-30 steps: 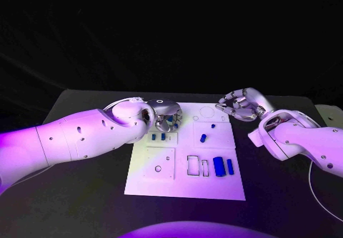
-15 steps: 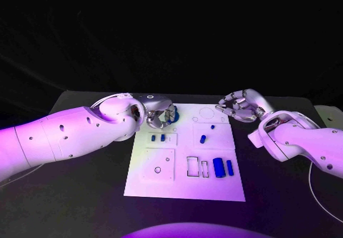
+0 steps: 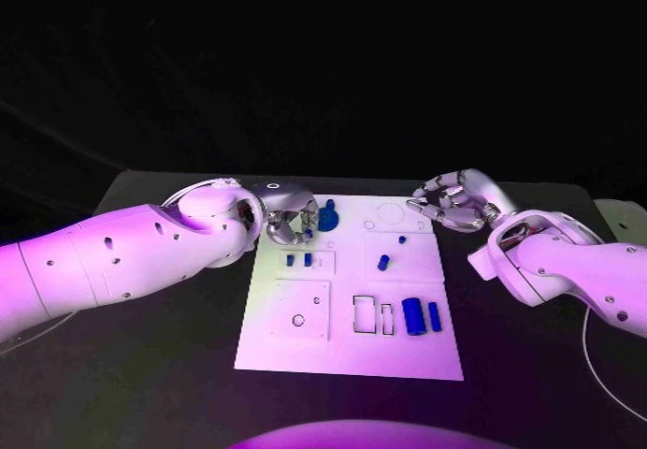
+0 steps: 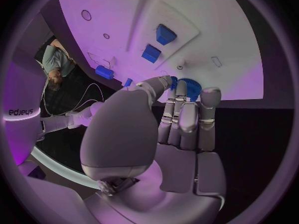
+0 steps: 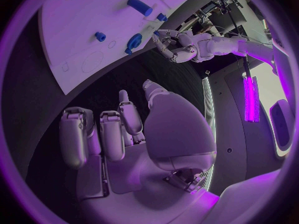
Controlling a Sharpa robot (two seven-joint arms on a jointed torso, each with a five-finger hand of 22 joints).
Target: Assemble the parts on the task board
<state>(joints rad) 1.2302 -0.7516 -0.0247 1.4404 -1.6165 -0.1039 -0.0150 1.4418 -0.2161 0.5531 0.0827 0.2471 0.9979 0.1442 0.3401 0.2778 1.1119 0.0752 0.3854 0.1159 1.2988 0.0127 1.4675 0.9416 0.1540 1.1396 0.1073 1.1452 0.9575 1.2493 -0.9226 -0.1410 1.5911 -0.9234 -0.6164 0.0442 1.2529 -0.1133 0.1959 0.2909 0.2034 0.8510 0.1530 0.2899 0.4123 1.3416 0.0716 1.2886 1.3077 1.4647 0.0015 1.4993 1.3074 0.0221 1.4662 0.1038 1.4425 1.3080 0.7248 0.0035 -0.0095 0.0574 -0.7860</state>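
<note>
Up near the board's (image 3: 348, 360) far-left corner, the left hand (image 3: 289, 224) pinched a blue toothed wheel (image 3: 328, 221) at its fingertips; the head view showed its round face turned toward the camera. From the left wrist, only its toothed rim (image 4: 192, 88) peeked past the fingers (image 4: 178, 118). By the far-right corner, the right hand (image 3: 452, 200) hung with fingers curled, holding nothing.

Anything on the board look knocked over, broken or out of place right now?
Nothing stands out. The task board lies flat and square on the table, and the blue parts sit on it undamaged. The left hand holds a blue gear at the board's far edge; the right hand hovers holding nothing.
</note>
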